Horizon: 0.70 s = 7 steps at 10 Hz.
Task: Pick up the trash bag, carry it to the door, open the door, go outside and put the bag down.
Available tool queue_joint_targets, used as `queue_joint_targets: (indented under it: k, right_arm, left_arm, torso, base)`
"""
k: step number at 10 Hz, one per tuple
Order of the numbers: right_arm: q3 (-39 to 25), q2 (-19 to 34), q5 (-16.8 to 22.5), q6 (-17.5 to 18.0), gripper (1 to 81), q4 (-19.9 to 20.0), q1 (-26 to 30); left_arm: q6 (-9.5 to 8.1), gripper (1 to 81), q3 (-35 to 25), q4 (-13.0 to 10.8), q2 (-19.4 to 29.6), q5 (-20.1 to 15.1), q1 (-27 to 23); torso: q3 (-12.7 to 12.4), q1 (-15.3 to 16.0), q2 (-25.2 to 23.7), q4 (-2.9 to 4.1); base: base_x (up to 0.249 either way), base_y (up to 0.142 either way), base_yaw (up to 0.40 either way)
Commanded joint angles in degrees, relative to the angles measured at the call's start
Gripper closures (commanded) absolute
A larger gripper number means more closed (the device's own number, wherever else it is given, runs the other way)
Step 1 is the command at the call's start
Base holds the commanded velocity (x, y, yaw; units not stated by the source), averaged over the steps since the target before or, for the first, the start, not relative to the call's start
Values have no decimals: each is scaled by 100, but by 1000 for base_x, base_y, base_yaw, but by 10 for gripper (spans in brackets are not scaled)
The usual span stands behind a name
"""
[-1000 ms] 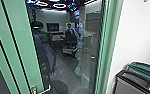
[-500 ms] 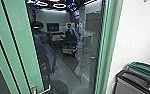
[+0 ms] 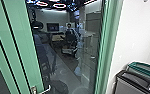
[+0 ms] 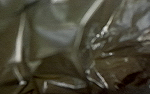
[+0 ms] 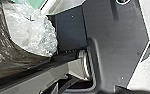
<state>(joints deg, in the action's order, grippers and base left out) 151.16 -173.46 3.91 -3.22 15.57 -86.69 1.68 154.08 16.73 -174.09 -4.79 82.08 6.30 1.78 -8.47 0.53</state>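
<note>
In the head view, the door with its green frame and dark glass stands close in front. Its metal handle shows at the lower edge. Crumpled, shiny dark plastic of the trash bag is very close to the camera in the left wrist view. The right wrist view has dark bag plastic beside a bunched, clear plastic part. What holds the bag cannot be made out.
A grey bin with a dark rim and a green-rimmed container stand right of the door by the white wall. Through or in the glass, a person shows small near a desk and monitor.
</note>
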Motion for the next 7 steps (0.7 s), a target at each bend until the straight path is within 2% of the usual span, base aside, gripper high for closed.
queue_joint_targets:
  k: [1, 7]
  right_arm:
    - [-27, -25, 347, -21, 10, -37, 288]
    - [-27, -25, 347, -21, 10, -36, 296]
  left_arm:
    - [43, 811, -18, -29, 23, -347, -372]
    - [43, 811, -18, -38, 32, -347, -372]
  torso:
    - [0, 0, 0, 0]
    - [0, -2, -2, 0]
  base:
    - [0, 0, 241]
    - [0, 0, 309]
